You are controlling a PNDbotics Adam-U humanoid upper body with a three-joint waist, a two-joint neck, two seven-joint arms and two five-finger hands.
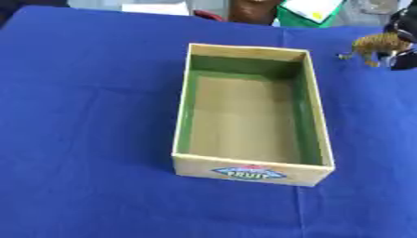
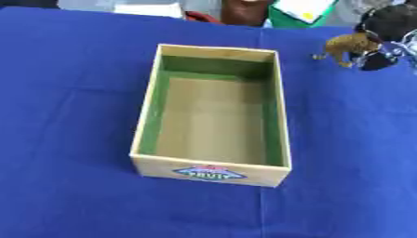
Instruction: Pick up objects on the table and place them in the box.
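Note:
An open cardboard box (image 1: 254, 173) with green inner walls and a "FRUIT" label on its front stands in the middle of the blue cloth; nothing shows inside it. At the upper right, beyond the box's far right corner, a small tan and brown toy animal (image 2: 345, 45) stands out sideways from my right hand (image 2: 389, 28). The black hand comes in from the upper right corner, and its fingers curl round the toy's front end. I cannot tell whether the toy touches the cloth. My left hand shows in neither view.
The blue cloth (image 1: 81, 139) covers the whole table around the box. Past the far edge lie a green and white item (image 1: 309, 11), a white item (image 2: 148, 8) and a dark brown thing (image 1: 251, 10).

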